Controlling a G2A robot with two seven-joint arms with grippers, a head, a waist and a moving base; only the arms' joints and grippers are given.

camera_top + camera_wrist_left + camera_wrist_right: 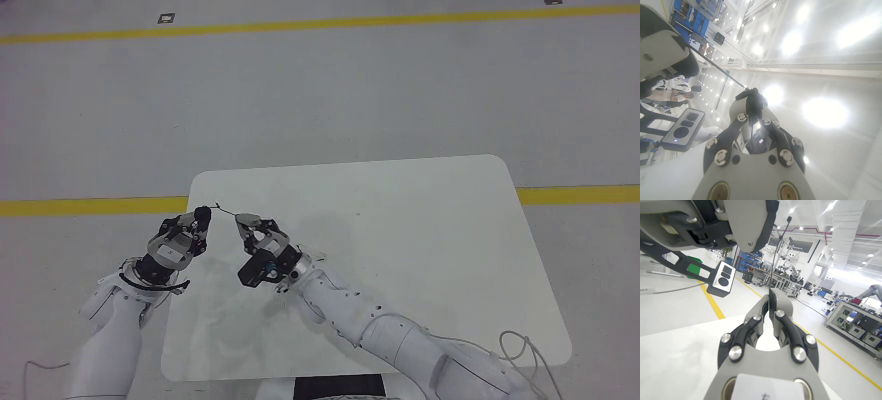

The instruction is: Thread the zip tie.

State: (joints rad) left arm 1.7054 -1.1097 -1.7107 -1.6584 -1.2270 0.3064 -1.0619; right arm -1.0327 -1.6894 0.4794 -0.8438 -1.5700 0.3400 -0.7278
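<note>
We find the thin black plastic zip tie (pixel 774 256) held above the far left corner of the white desk (pixel 420 250). The left gripper (pixel 753 97) has its fingers pinching one end, and the right gripper (pixel 769 296) has its fingers pinching the strap. We judge this steadies both parts for threading.

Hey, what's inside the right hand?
The zip tie, a thin black strap, is pinched in the shut right hand and sticks out of it; the part inside the grip is covered.
</note>
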